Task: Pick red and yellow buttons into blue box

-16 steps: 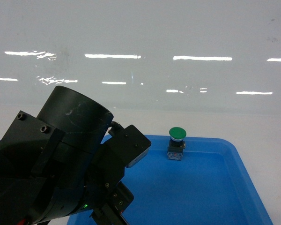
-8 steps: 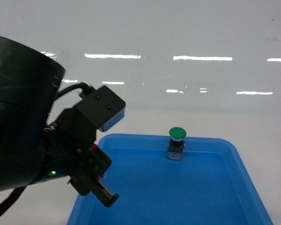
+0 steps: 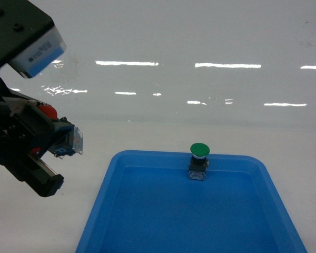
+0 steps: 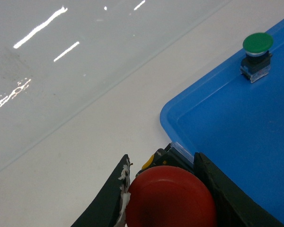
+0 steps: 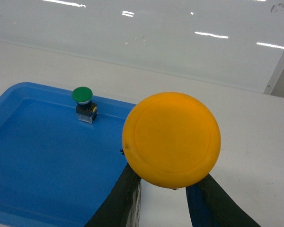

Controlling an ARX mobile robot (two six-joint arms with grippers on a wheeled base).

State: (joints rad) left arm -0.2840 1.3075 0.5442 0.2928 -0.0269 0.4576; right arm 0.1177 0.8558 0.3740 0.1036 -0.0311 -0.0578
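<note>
My left gripper (image 3: 48, 141) hangs above the white table, left of the tray, shut on the red button (image 3: 46, 112). In the left wrist view the red cap (image 4: 168, 198) fills the gap between the two black fingers (image 4: 112, 194), with its black-and-clear base ahead of it. The yellow button (image 5: 171, 139) sits in my right gripper (image 5: 166, 182), shut on it over the table just past the tray's right edge. The right gripper is out of the head view. The blue box is the tray in front of me.
A shallow blue tray (image 3: 147, 156) with rounded corners lies in front of me on the white table. A green-capped button (image 3: 198, 159) stands upright at its far rim, also in the wrist views: green button (image 4: 257, 54), green button (image 5: 83, 104). A glossy white wall lies behind.
The left arm has lifted and swung left, off the tray's near-left corner, to hang over the table. The red button now shows in its fingers.
</note>
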